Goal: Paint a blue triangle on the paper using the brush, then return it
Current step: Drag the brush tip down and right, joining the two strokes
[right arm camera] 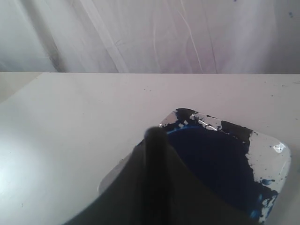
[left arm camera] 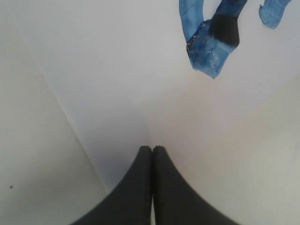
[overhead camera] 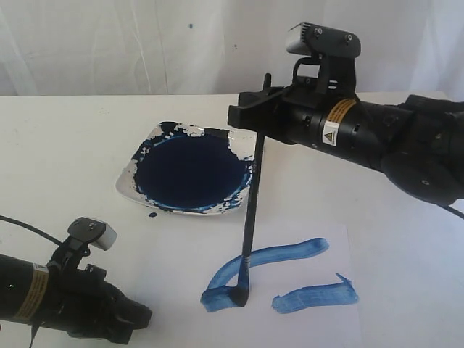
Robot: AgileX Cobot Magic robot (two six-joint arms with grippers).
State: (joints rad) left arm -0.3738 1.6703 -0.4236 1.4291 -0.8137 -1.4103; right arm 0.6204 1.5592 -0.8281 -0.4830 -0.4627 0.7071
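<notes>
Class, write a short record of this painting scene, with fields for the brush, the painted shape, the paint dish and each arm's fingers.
Brush: near upright, tip on the paper at the strokes' left corner
Blue triangle: unfinished; one long stroke, one short stroke, a gap between them
Paint dish: beyond the paper, holding dark blue paint
Right fingers: shut on the brush's upper handle
Left fingers: shut, holding nothing

One brush, one paint dish and one sheet of paper are counted. Two blue strokes are seen, likewise a left gripper and a right gripper.
</notes>
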